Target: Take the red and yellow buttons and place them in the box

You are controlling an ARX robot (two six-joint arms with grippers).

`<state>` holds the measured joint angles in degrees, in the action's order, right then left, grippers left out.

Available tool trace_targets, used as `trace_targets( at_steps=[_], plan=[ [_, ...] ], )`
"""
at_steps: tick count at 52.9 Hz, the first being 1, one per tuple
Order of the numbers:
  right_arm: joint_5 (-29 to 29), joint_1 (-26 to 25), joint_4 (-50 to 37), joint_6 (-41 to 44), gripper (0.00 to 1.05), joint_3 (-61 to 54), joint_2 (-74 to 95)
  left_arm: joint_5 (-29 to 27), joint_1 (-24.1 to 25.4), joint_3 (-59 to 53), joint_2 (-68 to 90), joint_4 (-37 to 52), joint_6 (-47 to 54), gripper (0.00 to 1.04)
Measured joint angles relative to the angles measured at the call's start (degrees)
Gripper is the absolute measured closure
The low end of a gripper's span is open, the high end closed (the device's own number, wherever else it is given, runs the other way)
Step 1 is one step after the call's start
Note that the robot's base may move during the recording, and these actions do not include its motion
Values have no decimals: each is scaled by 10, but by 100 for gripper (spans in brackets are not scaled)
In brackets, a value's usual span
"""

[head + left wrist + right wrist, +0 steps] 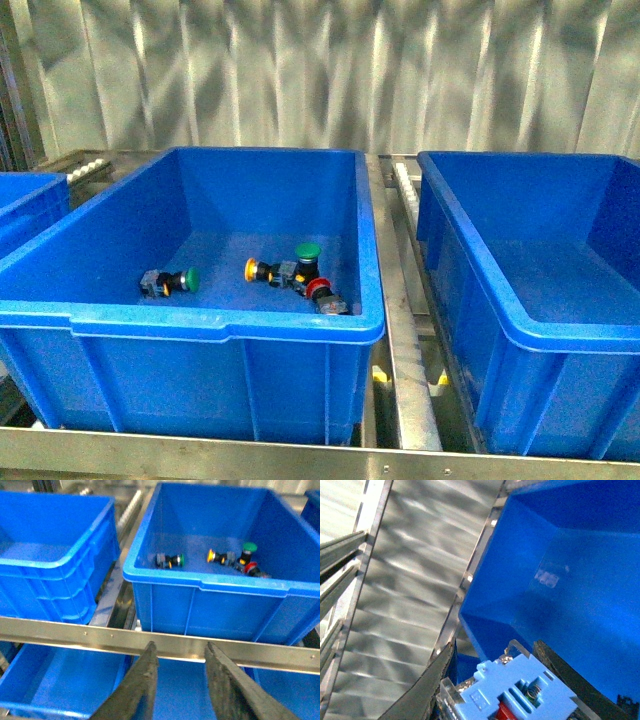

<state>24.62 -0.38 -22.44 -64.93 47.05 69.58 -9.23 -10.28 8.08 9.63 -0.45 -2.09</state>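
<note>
Nearest in the front view, a blue bin (200, 325) holds four buttons — yellow button (256, 270), red button (322, 293), two green. Left wrist view: left gripper (180, 672) spread, empty. Right wrist view: right gripper (495, 680) clamps a light-blue part (515, 692).

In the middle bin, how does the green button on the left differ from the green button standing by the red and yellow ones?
The left green button lies on its side, cap pointing sideways; the other green button stands upright, cap facing up. The left one lies alone, apart from the rest; the upright one sits in a cluster with the yellow button and red button. Both have green caps on dark bodies and rest on the bin floor.
</note>
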Motion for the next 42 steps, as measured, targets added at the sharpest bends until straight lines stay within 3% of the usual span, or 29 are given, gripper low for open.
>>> trace_targets(
  at_steps=[5, 8, 35, 42],
  plan=[
    [5, 0, 1, 6, 66, -3, -2, 72, 64, -40, -59, 1, 8, 94],
    [8, 0, 1, 8, 66, -4, -3, 82, 89, -56, -70, 1, 9, 103],
    [29, 16, 4, 55, 66, -5, -3, 92, 100, -68, -86, 4, 14, 102],
    [33, 19, 1, 66, 66, -5, -3, 92, 100, -68, -86, 4, 14, 84]
  ],
)
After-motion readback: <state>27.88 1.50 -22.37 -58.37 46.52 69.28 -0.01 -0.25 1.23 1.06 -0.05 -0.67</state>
